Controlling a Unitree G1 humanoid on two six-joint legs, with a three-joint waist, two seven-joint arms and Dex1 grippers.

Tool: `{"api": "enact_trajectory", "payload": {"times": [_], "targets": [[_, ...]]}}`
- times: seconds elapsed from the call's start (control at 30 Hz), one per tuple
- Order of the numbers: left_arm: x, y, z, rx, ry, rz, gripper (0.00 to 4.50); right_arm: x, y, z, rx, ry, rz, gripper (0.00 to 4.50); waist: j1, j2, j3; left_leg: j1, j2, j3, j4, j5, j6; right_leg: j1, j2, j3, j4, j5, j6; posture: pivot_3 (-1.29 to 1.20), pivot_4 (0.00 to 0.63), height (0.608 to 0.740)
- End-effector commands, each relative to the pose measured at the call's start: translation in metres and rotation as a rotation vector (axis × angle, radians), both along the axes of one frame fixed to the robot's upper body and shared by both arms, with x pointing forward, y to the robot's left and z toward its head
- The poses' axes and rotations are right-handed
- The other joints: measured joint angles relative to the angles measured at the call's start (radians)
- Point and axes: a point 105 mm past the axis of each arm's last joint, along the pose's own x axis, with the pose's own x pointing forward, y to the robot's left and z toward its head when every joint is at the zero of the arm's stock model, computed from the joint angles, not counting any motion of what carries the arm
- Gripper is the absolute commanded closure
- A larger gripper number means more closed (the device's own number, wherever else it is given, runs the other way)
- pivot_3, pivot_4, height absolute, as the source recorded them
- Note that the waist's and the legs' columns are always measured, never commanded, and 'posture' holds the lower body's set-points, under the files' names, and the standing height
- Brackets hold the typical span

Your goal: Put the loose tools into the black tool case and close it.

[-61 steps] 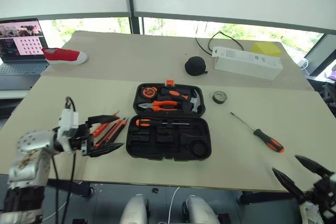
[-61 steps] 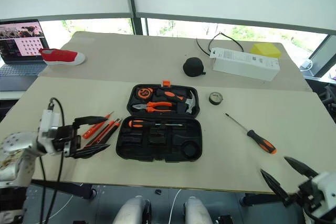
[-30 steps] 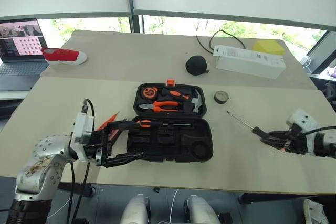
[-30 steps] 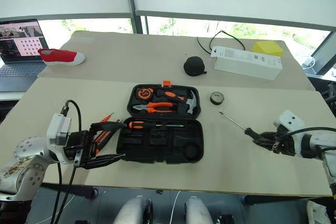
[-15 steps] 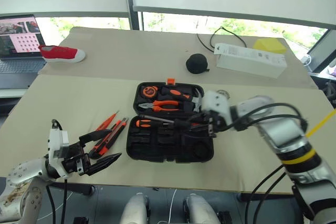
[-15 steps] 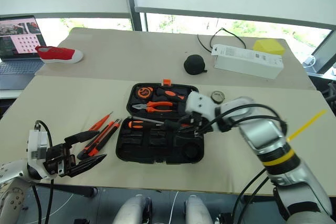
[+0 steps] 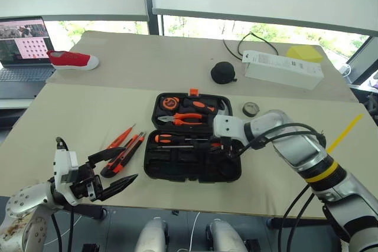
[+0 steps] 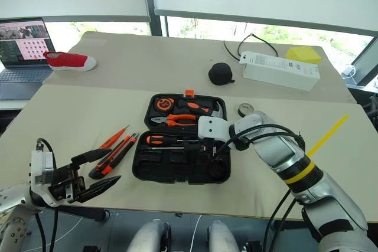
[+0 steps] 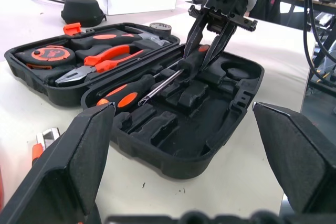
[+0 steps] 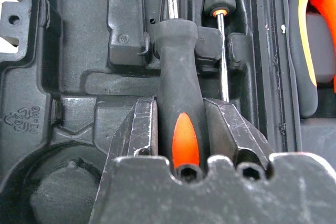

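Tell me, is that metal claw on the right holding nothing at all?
No, the right gripper has its jaws closed around the black-and-orange handle of a screwdriver over the open case.

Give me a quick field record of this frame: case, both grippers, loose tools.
case: black tool case open flat on table
right gripper: shut on second screwdriver, over the case's front half
in case: first screwdriver
left gripper: open, holds nothing, near table's front edge
loose: utility knife, tester screwdriver, tape roll

Beige table (image 7: 77, 116), open black tool case (image 7: 192, 171), red shoe (image 7: 72, 61), laptop (image 7: 22, 45)
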Motion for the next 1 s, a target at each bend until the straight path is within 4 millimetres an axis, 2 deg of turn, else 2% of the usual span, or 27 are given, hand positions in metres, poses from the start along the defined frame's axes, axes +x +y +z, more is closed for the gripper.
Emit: {"api": "enact_trajectory", "payload": {"times": [0.03, 0.27, 0.47, 0.7, 0.73, 0.83, 0.93, 1.0], "targets": [[-0.002, 0.0, 0.006, 0.016, -0.038, -0.009, 0.0, 0.002, -0.021, -0.001, -0.034, 0.048, -0.095, 3.51, 0.004, 0.0, 0.0, 0.0, 0.0, 0.0, 0.0, 0.0, 0.0, 0.0, 0.0, 0.0, 0.0, 0.0, 0.0, 0.0, 0.15, 0.74], [-0.002, 0.0, 0.005, 0.014, -0.029, -0.019, 0.0, 0.003, -0.02, 0.015, 0.024, 0.056, -0.096, 3.51, 0.0, 0.0, 0.0, -0.001, 0.0, 0.001, 0.0, 0.0, 0.0, -0.001, 0.0, 0.0, 0.0, 0.0, 0.0, 0.0, 0.15, 0.74], [0.001, -0.001, 0.004, 0.015, -0.028, -0.028, 0.0, 0.004, -0.021, 0.006, -0.042, 0.038, -0.06, 3.51, -0.012, 0.0, 0.0, -0.001, 0.001, 0.001, 0.0, 0.0, 0.0, -0.002, 0.001, 0.0, 0.0, 0.0, -0.001, 0.0, 0.15, 0.74], [0.002, 0.0, 0.004, 0.016, -0.029, -0.03, 0.0, 0.014, -0.011, 0.002, -0.056, -0.001, -0.044, 3.51, -0.013, 0.0, 0.0, -0.001, 0.001, 0.001, 0.0, 0.0, 0.0, -0.002, 0.001, 0.0, 0.0, 0.0, -0.001, 0.0, 0.15, 0.74], [0.002, 0.0, 0.004, 0.016, -0.028, -0.03, 0.0, 0.016, -0.009, 0.003, -0.044, -0.013, -0.051, 2.51, -0.014, 0.0, 0.0, -0.001, 0.001, 0.001, 0.0, 0.0, 0.0, -0.002, 0.001, 0.0, 0.0, 0.0, -0.001, 0.0, 0.15, 0.74], [0.002, -0.001, 0.003, 0.018, -0.027, -0.028, 0.0, 0.019, -0.006, 0.012, -0.008, -0.041, -0.033, 1.55, -0.016, 0.0, 0.0, -0.001, 0.002, 0.001, 0.0, 0.0, 0.0, -0.002, 0.002, 0.0, 0.0, 0.001, -0.001, 0.0, 0.15, 0.74], [0.0, 0.0, 0.003, 0.019, -0.023, -0.023, 0.0, 0.014, -0.009, 0.029, 0.064, -0.012, 0.012, 1.02, -0.022, 0.0, 0.0, 0.0, 0.003, 0.001, 0.0, 0.0, 0.0, -0.002, 0.004, 0.0, 0.0, 0.002, -0.003, 0.0, 0.15, 0.74], [-0.002, 0.001, 0.002, 0.021, -0.018, -0.019, 0.0, 0.012, -0.014, 0.041, 0.123, -0.002, 0.037, 1.02, -0.022, 0.0, 0.0, 0.0, 0.003, 0.001, 0.0, 0.0, 0.0, -0.002, 0.005, 0.0, 0.0, 0.002, -0.004, 0.0, 0.15, 0.74]]}}
